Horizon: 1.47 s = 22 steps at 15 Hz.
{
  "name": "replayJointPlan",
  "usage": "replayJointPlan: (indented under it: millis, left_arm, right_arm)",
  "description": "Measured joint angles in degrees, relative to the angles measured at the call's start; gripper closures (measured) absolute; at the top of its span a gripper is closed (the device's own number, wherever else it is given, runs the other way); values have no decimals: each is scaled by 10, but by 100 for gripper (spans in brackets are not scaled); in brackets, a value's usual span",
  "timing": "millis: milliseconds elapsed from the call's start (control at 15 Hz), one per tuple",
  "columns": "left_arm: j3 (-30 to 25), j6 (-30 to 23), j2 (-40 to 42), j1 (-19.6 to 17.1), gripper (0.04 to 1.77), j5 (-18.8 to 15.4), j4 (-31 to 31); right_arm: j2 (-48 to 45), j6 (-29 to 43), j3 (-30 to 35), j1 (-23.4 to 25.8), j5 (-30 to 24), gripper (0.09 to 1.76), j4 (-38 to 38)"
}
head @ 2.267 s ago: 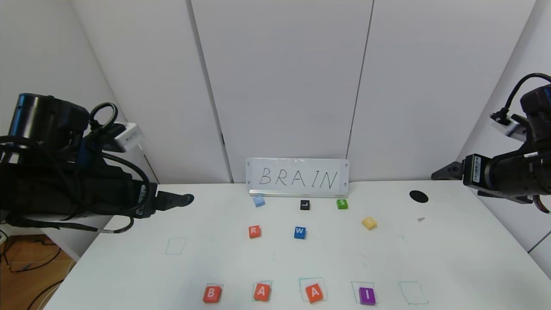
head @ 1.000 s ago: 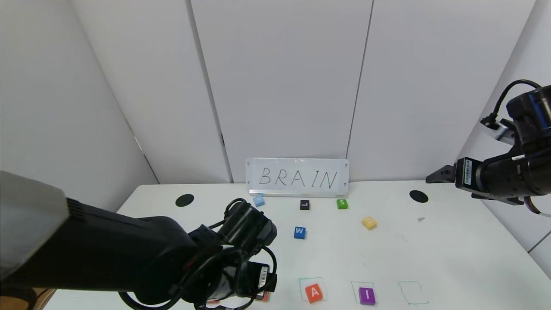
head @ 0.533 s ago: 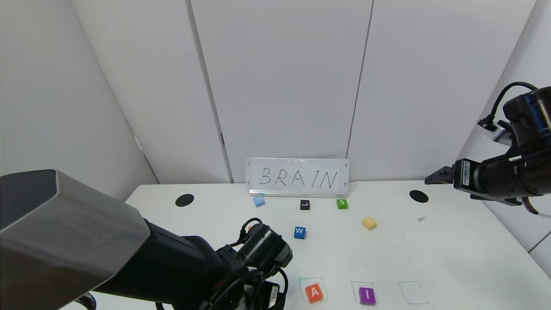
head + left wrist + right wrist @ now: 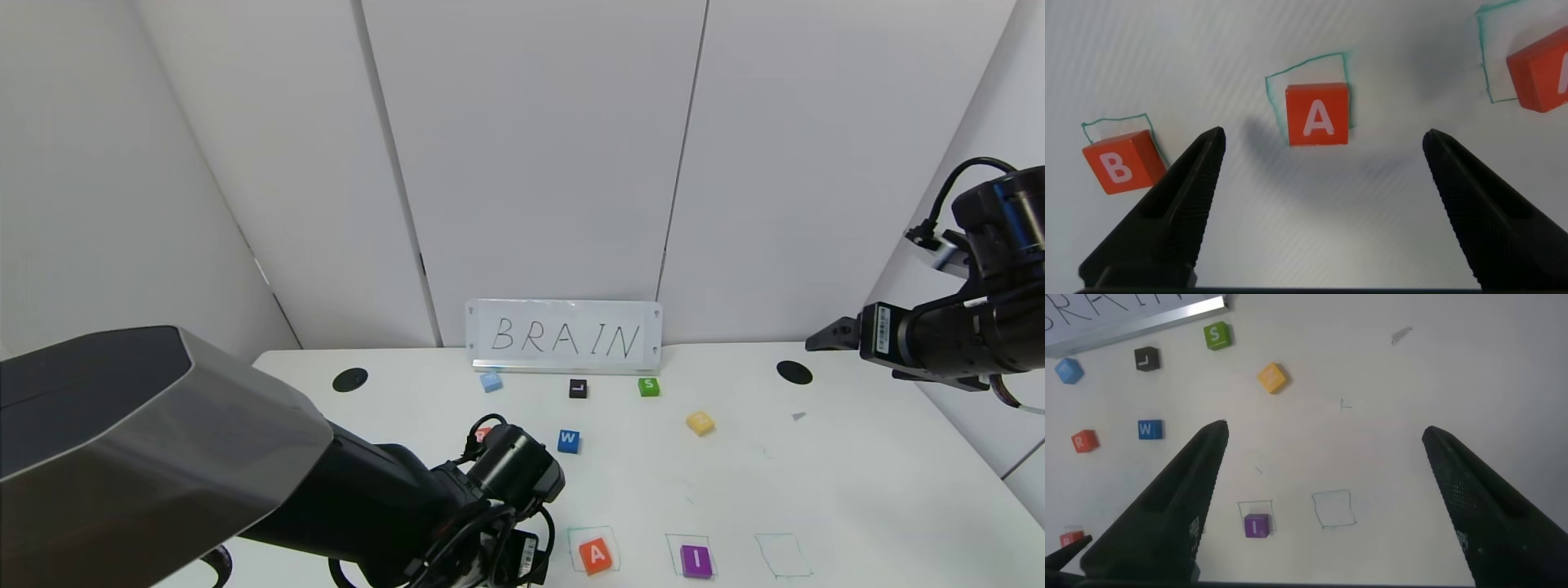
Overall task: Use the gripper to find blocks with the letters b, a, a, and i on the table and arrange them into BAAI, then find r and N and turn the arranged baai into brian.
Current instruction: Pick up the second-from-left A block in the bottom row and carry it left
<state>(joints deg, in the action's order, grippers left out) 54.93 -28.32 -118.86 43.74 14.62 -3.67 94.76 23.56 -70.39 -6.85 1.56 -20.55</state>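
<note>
- First A block (image 4: 1317, 114) lies flat in its green square, directly under the left hand (image 4: 1323, 163), whose fingers (image 4: 1176, 204) are spread wide to straddle it.
- B block (image 4: 1118, 162) sits beside one finger; the second A (image 4: 1543, 69) lies beyond the other.
- I judge this A must leave so R (image 4: 1083, 441) can follow B.
- Right hand (image 4: 1323, 498) hangs spread wide, high over the surface (image 4: 816, 482).

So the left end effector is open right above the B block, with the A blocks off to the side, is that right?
Not quite. The left end effector is open, but the block between its fingers is the first A block, not the B block. The B sits outside one finger and the second A lies beyond the other. The left wrist view shows this.
</note>
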Motion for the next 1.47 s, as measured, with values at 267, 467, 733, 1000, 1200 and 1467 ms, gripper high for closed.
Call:
replayJointPlan:
  millis: [267, 467, 733, 1000, 1200, 1467]
  left_arm:
    - [7, 0, -15, -7, 9, -3, 0]
    - [13, 0, -28, -12, 9, -3, 0]
    - [17, -1, -39, -14, 9, -4, 0]
    - [17, -1, -43, -15, 47, -5, 1]
    - [16, -1, -44, -15, 86, -4, 1]
    - [17, 0, -46, -15, 130, -3, 1]
  right_arm:
    - [0, 0, 1, -1, 1, 14, 0]
    - [0, 0, 1, -1, 1, 14, 0]
    - [0, 0, 1, -3, 1, 14, 0]
    - [1, 0, 1, -2, 2, 14, 1]
    - [1, 0, 1, -1, 2, 14, 1]
    - [1, -1, 0, 0, 2, 14, 1]
